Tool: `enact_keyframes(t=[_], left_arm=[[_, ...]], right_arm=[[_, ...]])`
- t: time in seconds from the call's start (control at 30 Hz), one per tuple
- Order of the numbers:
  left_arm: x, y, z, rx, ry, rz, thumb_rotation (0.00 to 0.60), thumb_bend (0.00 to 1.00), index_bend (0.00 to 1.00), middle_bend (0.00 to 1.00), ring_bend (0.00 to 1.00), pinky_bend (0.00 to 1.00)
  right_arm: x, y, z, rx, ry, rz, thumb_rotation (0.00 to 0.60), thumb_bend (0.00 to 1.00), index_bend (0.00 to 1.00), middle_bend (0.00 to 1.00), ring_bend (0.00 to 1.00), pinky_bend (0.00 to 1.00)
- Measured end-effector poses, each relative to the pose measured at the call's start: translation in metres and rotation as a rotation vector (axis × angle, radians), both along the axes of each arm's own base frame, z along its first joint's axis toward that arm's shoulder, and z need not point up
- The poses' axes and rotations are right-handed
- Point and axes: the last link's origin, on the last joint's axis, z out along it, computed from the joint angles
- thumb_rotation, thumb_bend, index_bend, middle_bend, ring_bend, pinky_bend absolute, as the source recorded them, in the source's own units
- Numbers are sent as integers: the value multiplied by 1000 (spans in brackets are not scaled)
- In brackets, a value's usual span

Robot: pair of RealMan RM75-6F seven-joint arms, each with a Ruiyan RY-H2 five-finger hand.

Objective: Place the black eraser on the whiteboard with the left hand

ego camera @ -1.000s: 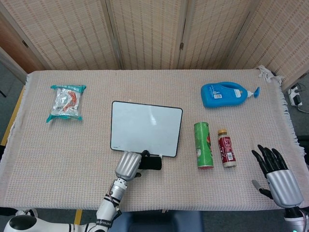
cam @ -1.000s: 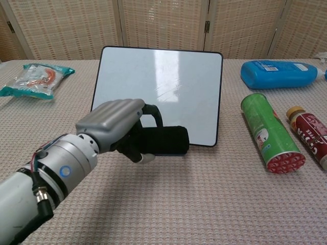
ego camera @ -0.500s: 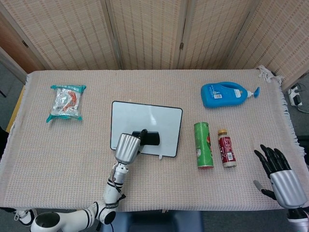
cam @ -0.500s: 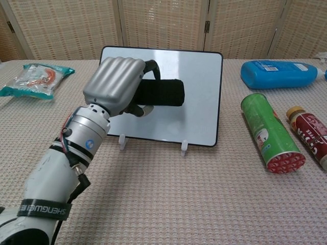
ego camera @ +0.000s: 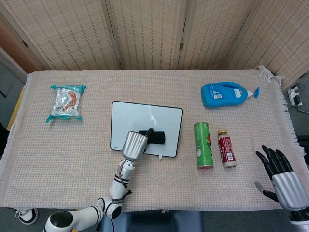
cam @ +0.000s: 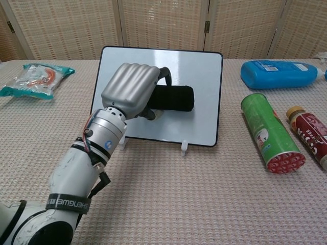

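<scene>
Both views are bright and evenly lit by soft, diffuse indoor light with no harsh contrast. The whiteboard [ego camera: 146,128] shows a pale, streaky glare near its upper middle in the head view, and the same sheen appears as a pale vertical band in the chest view. The silver back of the left robot hand [cam: 132,90] catches gentle highlights along its ridges. Shadows are short and faint, sitting just under the green can [cam: 268,132] and the blue bottle [ego camera: 224,94]. Focus is crisp across the woven surface [ego camera: 72,159]. In the chest view, the near forearm looms large and stretched at the lower left edge.
</scene>
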Motion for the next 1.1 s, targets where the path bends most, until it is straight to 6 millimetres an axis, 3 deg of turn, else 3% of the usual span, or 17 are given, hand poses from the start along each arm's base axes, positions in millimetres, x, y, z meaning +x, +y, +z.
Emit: enact_keyframes(t=[0.47, 0.77, 0.9, 1.1], left_arm=[[2, -5, -5, -4, 35, 19, 600, 310, 243, 1000, 1000, 1000], [-2, -21, -1, -17, 23, 31, 600, 240, 158, 1000, 1000, 1000], [-4, -33, 8, -47, 13, 32, 600, 220, 131, 1000, 1000, 1000], [-10, -53, 41, -108, 2, 23, 600, 216, 101, 1000, 989, 1000]], right_arm=[[0, 3, 1, -14, 0, -2, 600, 268, 0, 0, 26, 48], [0, 3, 0, -24, 8, -1, 600, 269, 0, 0, 22, 48], [1, 4, -3, -21, 23, 3, 600, 269, 0, 0, 22, 48], [3, 4, -8, -16, 38, 7, 600, 268, 0, 0, 24, 48]])
